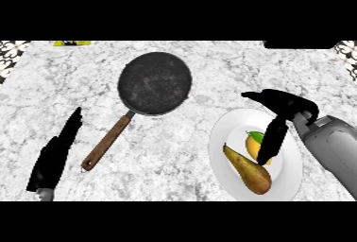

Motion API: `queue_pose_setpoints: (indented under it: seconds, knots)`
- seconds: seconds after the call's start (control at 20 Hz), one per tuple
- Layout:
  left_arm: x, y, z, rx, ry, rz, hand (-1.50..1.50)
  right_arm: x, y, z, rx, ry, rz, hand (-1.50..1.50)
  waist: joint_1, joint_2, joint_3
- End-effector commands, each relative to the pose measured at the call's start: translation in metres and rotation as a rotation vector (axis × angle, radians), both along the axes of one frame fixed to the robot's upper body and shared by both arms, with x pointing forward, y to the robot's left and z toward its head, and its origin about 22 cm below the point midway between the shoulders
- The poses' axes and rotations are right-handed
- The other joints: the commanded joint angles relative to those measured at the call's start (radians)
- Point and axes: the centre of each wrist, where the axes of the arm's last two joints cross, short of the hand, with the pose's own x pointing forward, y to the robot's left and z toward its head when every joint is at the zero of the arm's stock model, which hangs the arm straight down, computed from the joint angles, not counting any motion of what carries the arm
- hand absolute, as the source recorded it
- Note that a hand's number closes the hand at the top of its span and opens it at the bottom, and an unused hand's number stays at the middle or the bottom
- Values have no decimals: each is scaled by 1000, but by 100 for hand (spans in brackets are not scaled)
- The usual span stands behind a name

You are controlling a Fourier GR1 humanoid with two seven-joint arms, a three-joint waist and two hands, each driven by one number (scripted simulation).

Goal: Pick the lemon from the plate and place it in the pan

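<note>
A yellow lemon (254, 144) with a green tip lies on the white plate (230, 124) at the right, beside a brown pear (249, 171). My right hand (282, 109) hangs over the plate, its fingers (272, 139) reaching down along the lemon's right side and partly hiding it. The fingers are fairly straight and the thumb points left, apart from the fruit. The dark round pan (154, 83) with a brown handle (106, 143) sits left of the plate, nothing in it. My left hand (57, 151) rests open at the lower left.
The counter is grey-white marble. A yellow-and-black object (72, 43) shows at the far edge, top left. Patterned tiles (11, 48) appear in the top corners. The pear takes up the plate's near half.
</note>
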Motion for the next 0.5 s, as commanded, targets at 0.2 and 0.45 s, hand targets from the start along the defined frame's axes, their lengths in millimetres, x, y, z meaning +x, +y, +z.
queue_pose_setpoints:
  seconds: [0.2, 0.45]
  knots:
    - [-11, 23, 1, -6, 11, 8, 0, -9, 24, -20, -176, 102, -21, -150, -3, -3, 0]
    - [-5, 13, -19, 10, 9, -8, 0, 5, 30, -28, -218, 111, -27, -150, 0, 2, -1]
